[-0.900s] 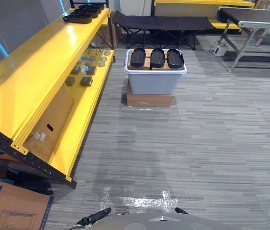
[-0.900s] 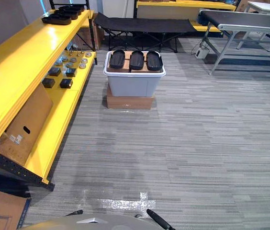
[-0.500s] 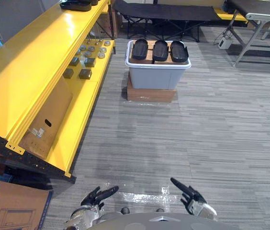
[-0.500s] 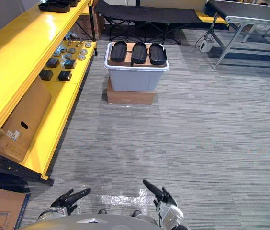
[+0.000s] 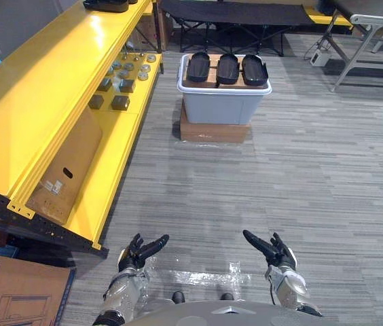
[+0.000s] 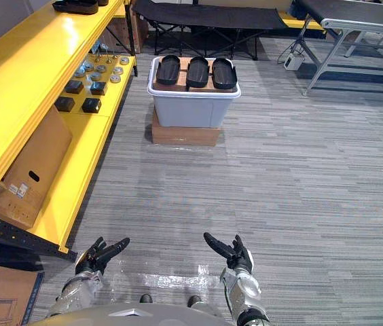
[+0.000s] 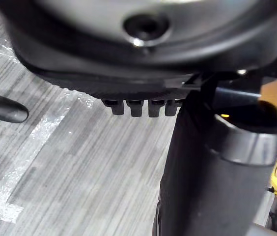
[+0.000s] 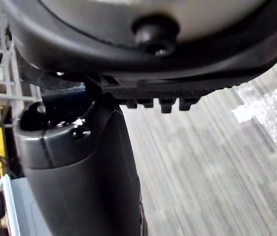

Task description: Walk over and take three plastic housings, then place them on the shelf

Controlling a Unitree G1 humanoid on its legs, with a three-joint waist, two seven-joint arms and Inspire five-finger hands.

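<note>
Three black plastic housings (image 5: 226, 68) lie side by side on top of a grey bin (image 5: 223, 109), which stands on a flat brown box (image 5: 213, 132) on the floor ahead. More black housings (image 5: 107, 5) rest on the top of the yellow shelf (image 5: 42, 88) at the left. My left hand (image 5: 138, 251) and right hand (image 5: 273, 249) hang low near the bottom of the eye views, far from the bin, both open with straight fingers and holding nothing.
Small dark blocks and round metal parts (image 5: 120, 81) sit on the shelf's lower level, beside a leaning cardboard sheet (image 5: 66, 173). A cardboard box (image 5: 15, 292) lies at the lower left. A black cot (image 5: 235, 17) and a conveyor table (image 5: 375, 27) stand behind the bin.
Both hands have risen into view from below and now reach forward, open. The camera has tilted down and moved slightly nearer to the bin.
</note>
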